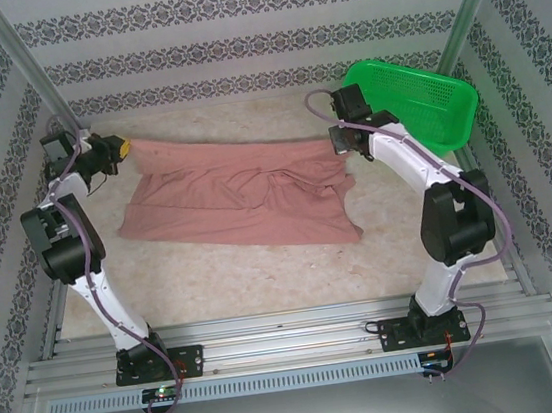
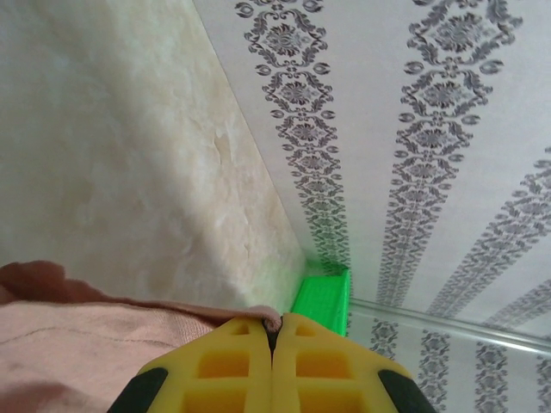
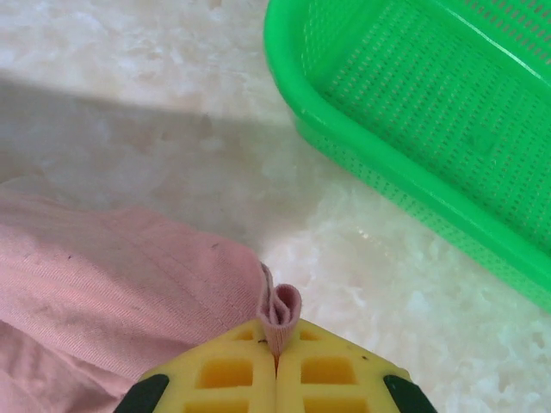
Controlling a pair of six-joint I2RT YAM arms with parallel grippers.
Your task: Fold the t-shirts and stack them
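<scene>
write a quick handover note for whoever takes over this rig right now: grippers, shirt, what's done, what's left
Left gripper: shut on the t-shirt's far left edge.
Right gripper: shut on a pinch of its far right edge, beside the green basket.
The t-shirt lies spread and rumpled on the table, its far edge held between the two grippers.
Done: both edges gripped.
Left: no neat fold or stack shows, so probably the whole fold, then the stacking.
</scene>
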